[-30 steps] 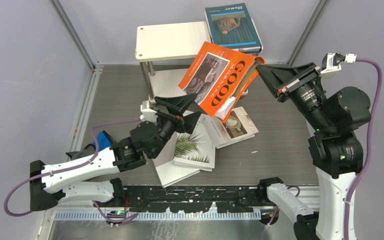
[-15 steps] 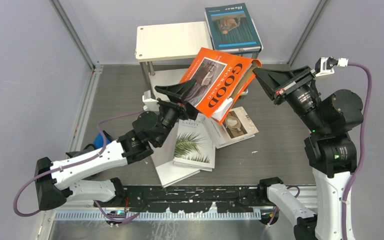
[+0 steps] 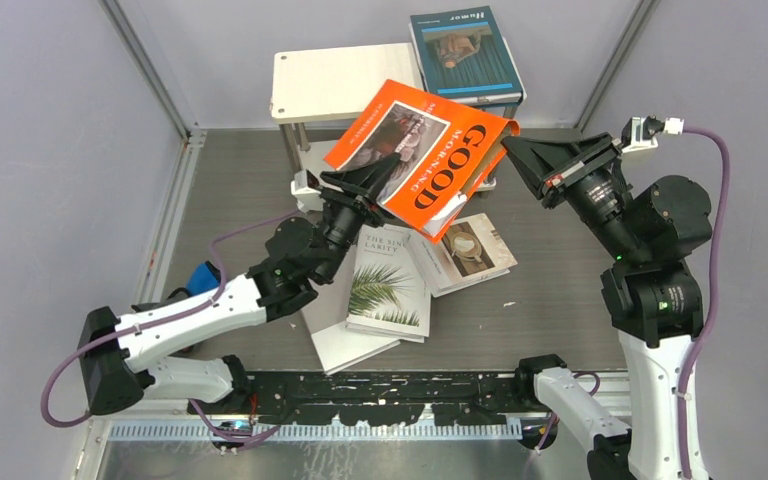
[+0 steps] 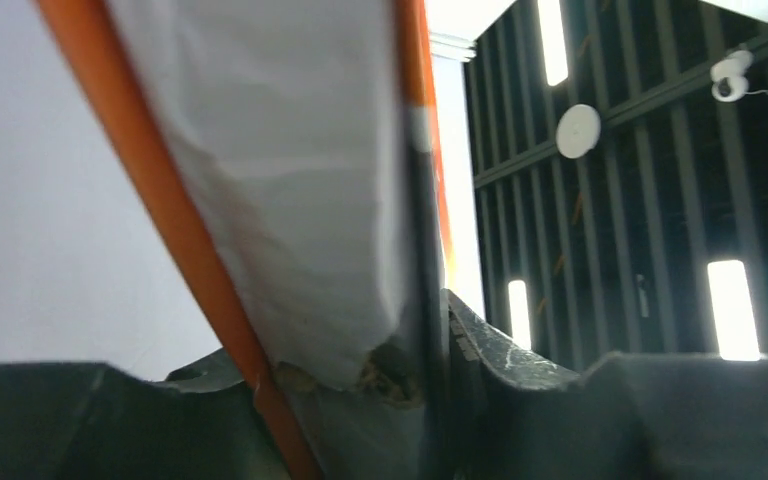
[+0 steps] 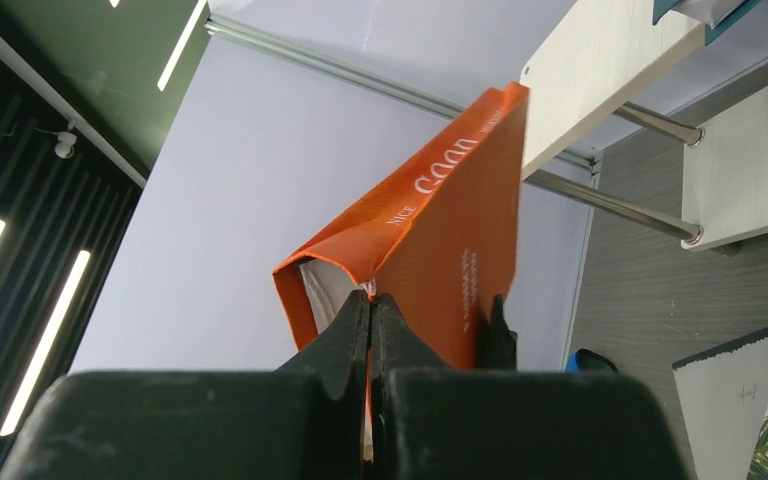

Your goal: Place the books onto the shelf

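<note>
Books: one of five shelved. The teal book (image 3: pixel 465 55) lies on the shelf (image 3: pixel 330 85) top, back right corner. The orange book (image 3: pixel 420 160) hangs over the shelf's front right corner. The right pincer (image 3: pixel 508 148) is pinched tight on its right edge; the left pincer (image 3: pixel 375 185), half closed, is closing on the middle of its near left edge. The palm book (image 3: pixel 390 290), cup book (image 3: pixel 470 250) and grey book (image 3: pixel 335 345) lie mid-desk (image 3: pixel 560 290), not yet shelved.

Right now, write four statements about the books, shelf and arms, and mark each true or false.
1. The teal book lies on the top board of the shelf. True.
2. The orange book lies flat on the table. False: it is held in the air, with the right fingers clamped on one corner.
3. An edge of the orange book sits between the left fingers. True.
4. The palm-leaf book stands upright on the shelf. False: it lies flat on another book on the table.
</note>
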Robot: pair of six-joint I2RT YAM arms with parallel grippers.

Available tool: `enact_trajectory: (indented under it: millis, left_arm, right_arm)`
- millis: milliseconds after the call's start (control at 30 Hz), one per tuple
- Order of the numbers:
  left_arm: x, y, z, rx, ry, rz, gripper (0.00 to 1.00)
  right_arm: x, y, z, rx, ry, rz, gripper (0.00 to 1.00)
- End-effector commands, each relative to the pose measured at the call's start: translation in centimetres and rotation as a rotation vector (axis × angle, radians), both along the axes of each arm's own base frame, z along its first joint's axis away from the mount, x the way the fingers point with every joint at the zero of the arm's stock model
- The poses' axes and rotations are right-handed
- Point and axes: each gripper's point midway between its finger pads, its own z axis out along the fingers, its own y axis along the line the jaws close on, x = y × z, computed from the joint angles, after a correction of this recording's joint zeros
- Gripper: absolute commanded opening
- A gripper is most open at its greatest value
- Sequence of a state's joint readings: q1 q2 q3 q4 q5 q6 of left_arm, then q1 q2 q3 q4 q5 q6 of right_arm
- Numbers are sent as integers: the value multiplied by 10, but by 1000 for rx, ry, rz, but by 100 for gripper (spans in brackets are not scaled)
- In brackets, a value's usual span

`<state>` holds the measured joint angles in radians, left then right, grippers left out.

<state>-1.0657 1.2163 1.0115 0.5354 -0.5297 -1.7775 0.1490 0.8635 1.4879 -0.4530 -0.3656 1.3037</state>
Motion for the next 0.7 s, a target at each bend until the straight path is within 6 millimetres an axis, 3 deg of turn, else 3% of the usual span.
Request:
enact_trajectory:
  millis: [0, 200, 267, 333, 400, 500, 667]
  left_arm:
    - [-11, 20, 30, -57, -81, 5, 39]
    - [-10, 34, 31, -14, -95, 40, 32]
    - [-9, 36, 33, -1, -109, 44, 31]
    - [-8, 37, 33, 21, -119, 48, 32]
    - [-7, 37, 32, 39, -127, 53, 31]
    - [-6, 39, 32, 53, -133, 64, 32]
    - [-5, 42, 34, 76, -148, 77, 31]
  right_arm:
    - [-9, -1, 23, 7, -110, 1, 1]
    - [-3, -1, 12, -27, -102, -11, 1]
    - [-2, -2, 8, -43, -102, -20, 8]
    - [-2, -2, 6, -58, -108, -26, 25]
    - [-3, -3, 3, -68, -101, -27, 33]
    - [-5, -4, -1, -82, -94, -33, 40]
    - [-11, -7, -6, -106, -83, -46, 42]
